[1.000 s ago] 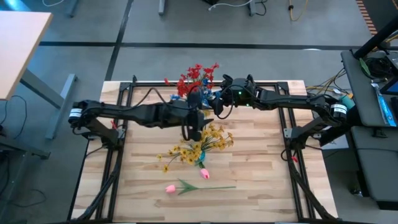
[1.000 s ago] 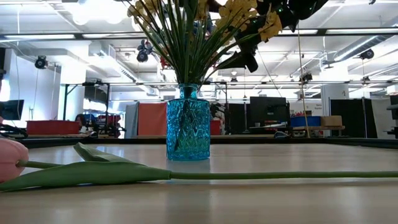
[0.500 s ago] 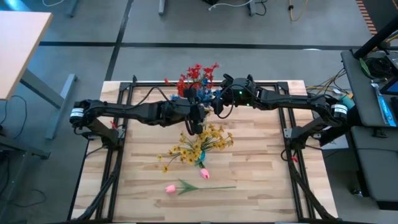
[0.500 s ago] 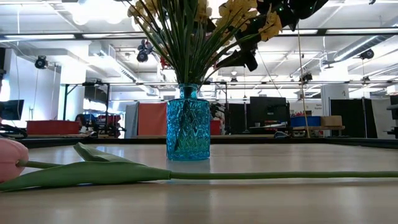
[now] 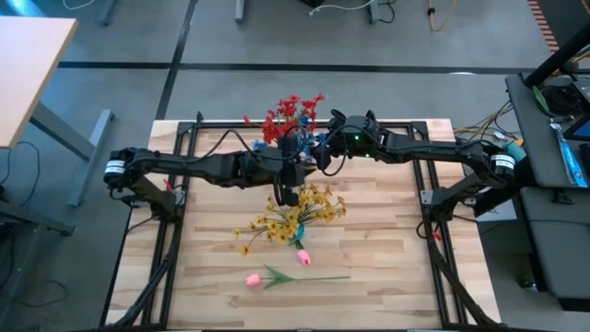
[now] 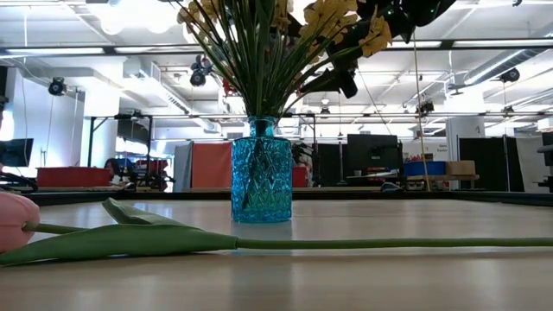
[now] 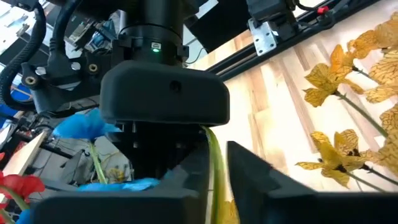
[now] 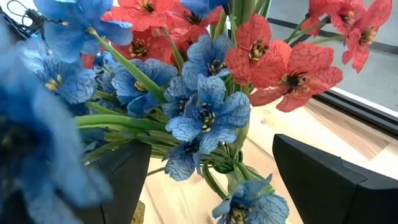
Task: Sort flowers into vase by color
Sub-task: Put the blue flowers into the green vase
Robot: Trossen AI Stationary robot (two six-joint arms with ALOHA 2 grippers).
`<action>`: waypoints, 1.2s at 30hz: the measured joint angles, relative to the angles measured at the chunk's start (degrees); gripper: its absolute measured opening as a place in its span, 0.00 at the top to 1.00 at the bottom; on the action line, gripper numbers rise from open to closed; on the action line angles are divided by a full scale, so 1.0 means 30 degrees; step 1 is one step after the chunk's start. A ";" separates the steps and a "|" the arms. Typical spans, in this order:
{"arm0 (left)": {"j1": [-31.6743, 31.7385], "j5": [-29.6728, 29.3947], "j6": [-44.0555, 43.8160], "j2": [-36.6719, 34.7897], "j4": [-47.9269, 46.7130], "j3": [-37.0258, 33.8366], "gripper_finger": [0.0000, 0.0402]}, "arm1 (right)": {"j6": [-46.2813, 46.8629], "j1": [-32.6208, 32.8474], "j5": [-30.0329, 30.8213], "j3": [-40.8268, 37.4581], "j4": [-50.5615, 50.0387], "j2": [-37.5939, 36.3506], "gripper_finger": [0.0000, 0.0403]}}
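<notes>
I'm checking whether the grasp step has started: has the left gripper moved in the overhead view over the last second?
No. The left gripper is still over the yellow flower spray.

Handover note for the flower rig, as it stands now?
Left gripper: over the yellow flowers, fingers closed on a thin green stem.
Right gripper: open, at the table's far edge, fingers either side of the blue flowers and red flowers.
Done: yellow flowers stand in the blue glass vase. A pink bud shows beside that bunch.
Left: one pink tulip lies flat on the table near the front. What the red and blue flowers stand in cannot be told.
</notes>
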 joint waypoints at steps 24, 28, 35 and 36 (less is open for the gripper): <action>0.0022 0.0060 -0.0685 0.0000 -0.1052 -0.0015 1.00 | 0.1005 -0.0003 0.0485 0.0000 0.3466 0.0022 0.19; 0.0022 0.0027 -0.0836 0.0000 -0.1144 -0.0015 1.00 | 0.0990 0.0000 0.0480 0.0000 0.3781 0.0022 0.19; 0.0003 -0.0590 -0.0976 -0.0066 -0.0983 -0.0021 0.96 | -0.0007 -0.0015 0.0446 0.0000 0.2864 -0.0641 0.19; 0.0000 -0.0597 -0.0963 -0.0066 -0.1062 -0.0020 0.94 | -0.0088 -0.0015 0.0458 0.0000 0.2746 -0.0854 0.19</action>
